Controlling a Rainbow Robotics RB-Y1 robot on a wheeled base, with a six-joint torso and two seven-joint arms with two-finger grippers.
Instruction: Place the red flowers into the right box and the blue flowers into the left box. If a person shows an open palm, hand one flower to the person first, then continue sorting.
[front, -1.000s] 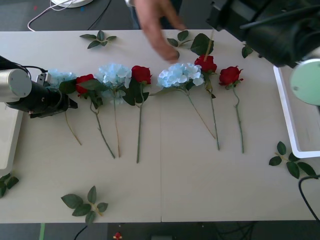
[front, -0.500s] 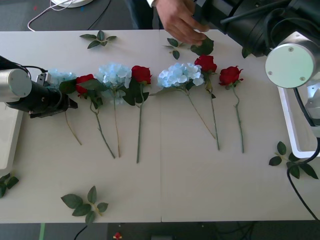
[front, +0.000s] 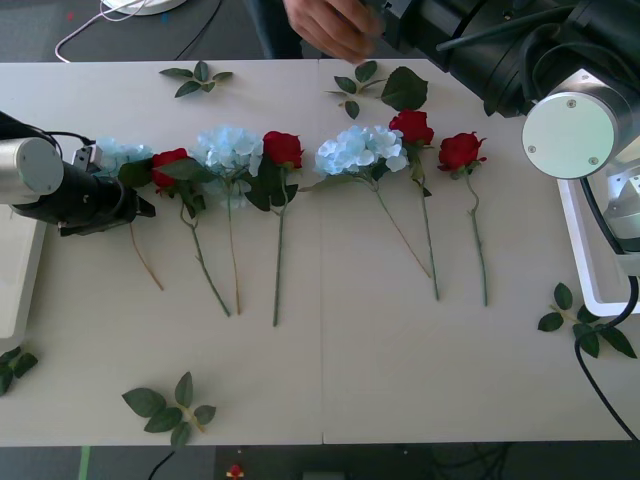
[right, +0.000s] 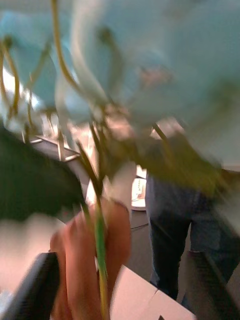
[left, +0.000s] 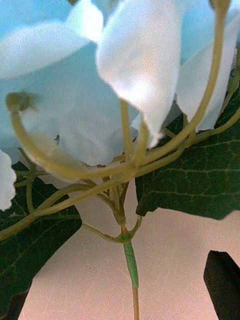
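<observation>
The right gripper (front: 385, 20) is up at the far edge of the table, meeting a person's hand (front: 325, 25) there, and in the right wrist view that hand (right: 87, 260) is wrapped around the green stem of a blue flower (right: 150, 75) whose pale head fills the space above the black fingers (right: 35, 290); the fingers sit wide apart at the corners, so the grip looks released, with the stem in the person's grasp. Over on the left side the left gripper (front: 135, 205) lies low on the table right at the leftmost blue flower (front: 118, 155), and its wrist view shows the petals and stem (left: 131, 260) close up between dark leaves; that pincer is wide open. Across the middle of the table runs a row, heads far and stems near: a blue flower, a red rose (front: 168, 165), a blue flower (front: 228, 150), a red rose (front: 283, 148), a blue flower (front: 360, 148), a red rose (front: 411, 127) and a red rose (front: 460, 150). The right box (front: 572, 230) sits at the right table edge, the left box (front: 15, 280) at the left edge behind the left arm. Loose leaf sprigs (front: 170, 405) lie scattered near and far.
</observation>
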